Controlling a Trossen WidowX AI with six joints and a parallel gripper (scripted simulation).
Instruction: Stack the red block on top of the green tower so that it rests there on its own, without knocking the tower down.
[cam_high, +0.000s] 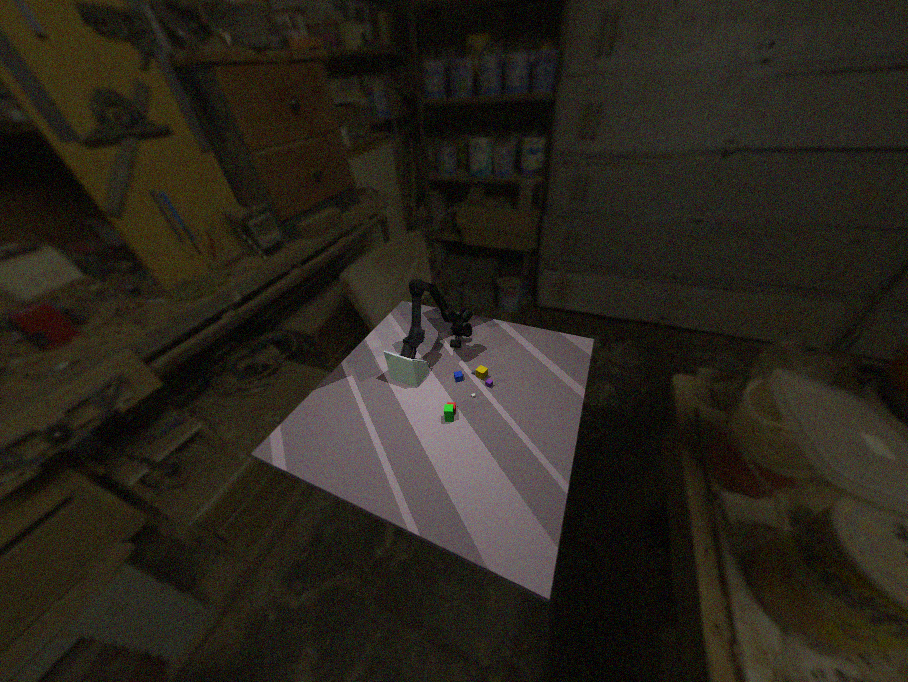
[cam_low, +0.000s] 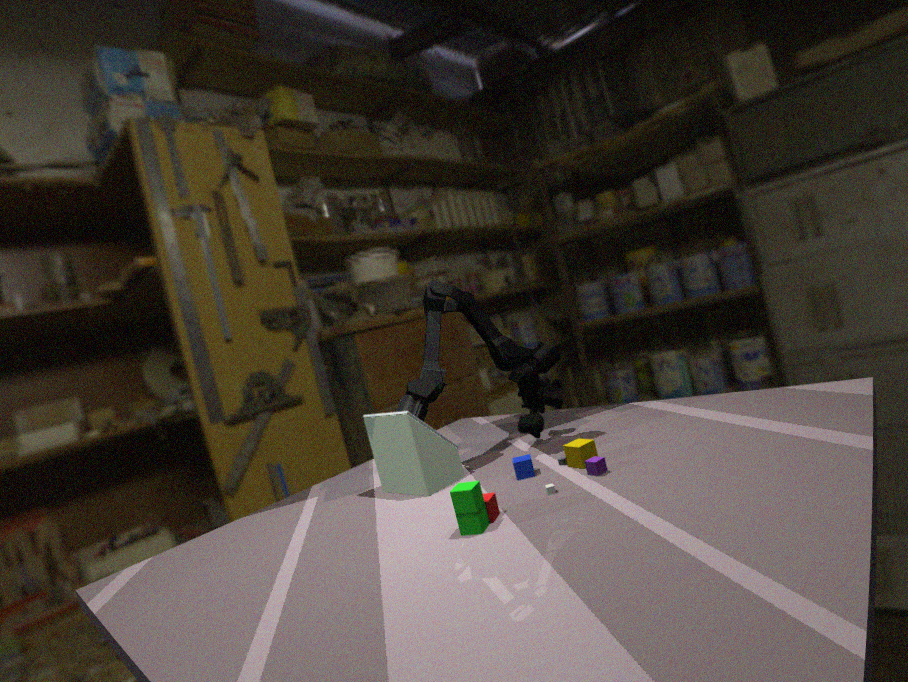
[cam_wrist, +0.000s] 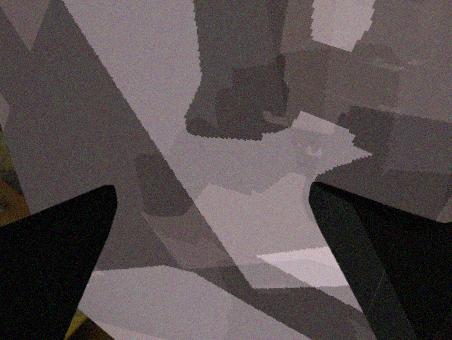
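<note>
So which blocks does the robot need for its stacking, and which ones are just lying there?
Needed for the job:
- red block, on the table right behind the tower
- green tower, standing upright
- gripper, open and holding nothing, far from both

Just lying about:
- blue block
- yellow block
- purple block
- tiny white block
- pale green wedge

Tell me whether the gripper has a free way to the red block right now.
Probably yes, from above. The gripper is open and empty, nothing stands between it and the red block. But the green tower stands right against the block on one side, so the fingers risk nudging it.
</note>
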